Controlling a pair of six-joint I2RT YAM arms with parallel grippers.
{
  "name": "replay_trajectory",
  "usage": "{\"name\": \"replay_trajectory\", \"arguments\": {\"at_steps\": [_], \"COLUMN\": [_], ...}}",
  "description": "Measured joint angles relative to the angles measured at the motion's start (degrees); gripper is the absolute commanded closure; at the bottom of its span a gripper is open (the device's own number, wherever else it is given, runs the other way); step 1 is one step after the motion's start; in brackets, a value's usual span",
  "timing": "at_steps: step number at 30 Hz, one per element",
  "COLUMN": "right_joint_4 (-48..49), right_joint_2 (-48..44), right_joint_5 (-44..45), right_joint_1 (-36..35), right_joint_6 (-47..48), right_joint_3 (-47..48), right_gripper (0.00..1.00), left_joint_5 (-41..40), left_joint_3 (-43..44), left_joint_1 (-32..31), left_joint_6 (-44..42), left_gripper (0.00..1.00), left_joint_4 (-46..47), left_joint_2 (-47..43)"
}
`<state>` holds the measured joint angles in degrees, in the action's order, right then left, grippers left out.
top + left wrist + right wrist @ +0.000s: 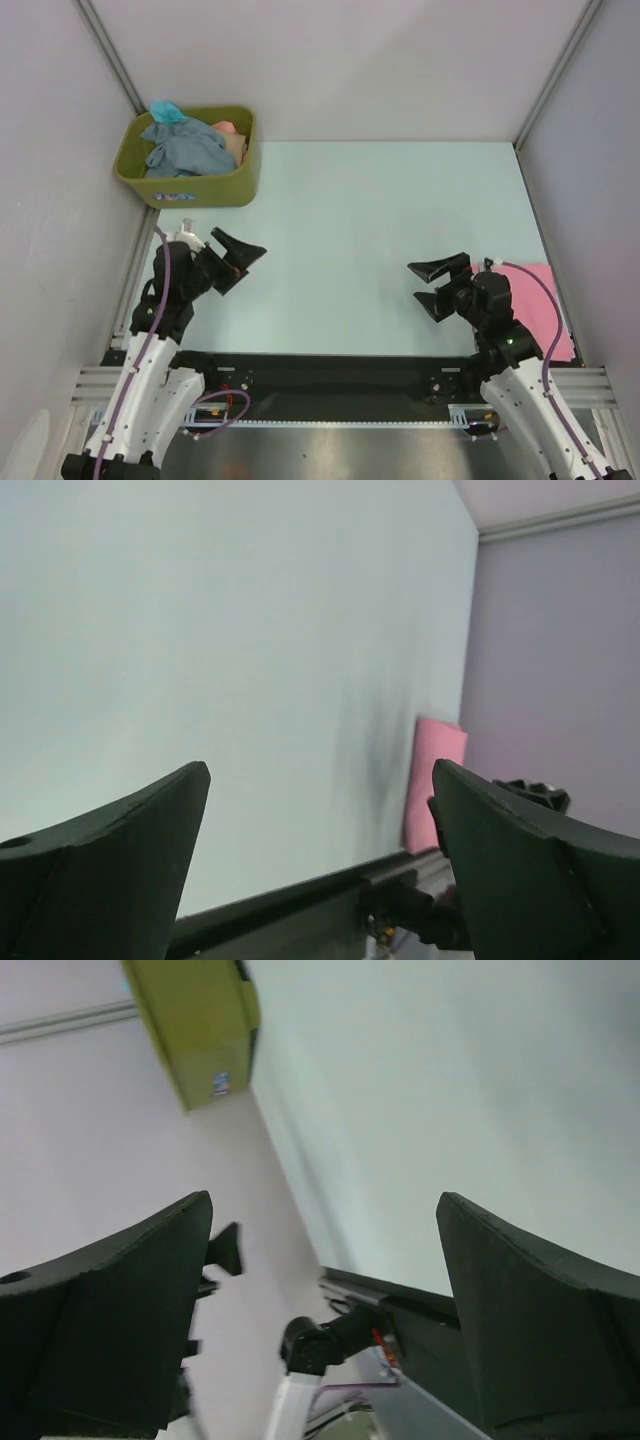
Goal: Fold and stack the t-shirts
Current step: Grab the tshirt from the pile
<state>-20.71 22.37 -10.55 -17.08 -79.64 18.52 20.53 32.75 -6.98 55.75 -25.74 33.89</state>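
Smooth pale-mint table [380, 220], plain grey walls [330, 60]. Crumpled t-shirts [185, 150] fill the far-left olive tub [200, 188]; a flat pink t-shirt [562, 325] lies near right. Left fingers [240, 247] and right fingers [440, 267] gape, empty.

— Any writing you can make out anywhere?
— Nothing that reads. The only label is a small sticker [177, 197] on the near outer wall of the olive-green tub [215, 185], low down towards its left end.
— What's on it?
— A pale strip with blue and reddish marks. It is too small and blurred to tell letters or numbers.
— Is it any clearer from another camera?
— No. The right wrist view catches the same sticker on the tub's side, and there it is only a pale patch with smudges of blue and red.
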Motion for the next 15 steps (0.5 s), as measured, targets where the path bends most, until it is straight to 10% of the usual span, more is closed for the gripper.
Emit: {"name": "replay_trajectory", "arguments": {"at_steps": [8,10,15], "right_joint_4": [-10.1,-10.9,-13.0], "right_joint_2": [10.1,10.7,11.5], "right_joint_5": [-1.0,-2.8,-7.0], "right_joint_1": [0.3,1.0,2.8], "right_joint_6": [15.6,19.4,25.4], "right_joint_3": [11.3,13.1,15.9], "right_gripper": [0.0,0.0,0.0], "left_joint_5": [-11.0,-15.2,-29.6], "left_joint_3": [17.6,22.3,47.5], "left_joint_1": [1.0,1.7,3.1], "left_joint_6": [-11.4,-13.7,-24.5], "left_gripper": [0.02,0.16,0.15], "left_joint_4": [-2.7,-3.1,-10.1], "left_joint_2": [8.3,11.8,33.2]}}
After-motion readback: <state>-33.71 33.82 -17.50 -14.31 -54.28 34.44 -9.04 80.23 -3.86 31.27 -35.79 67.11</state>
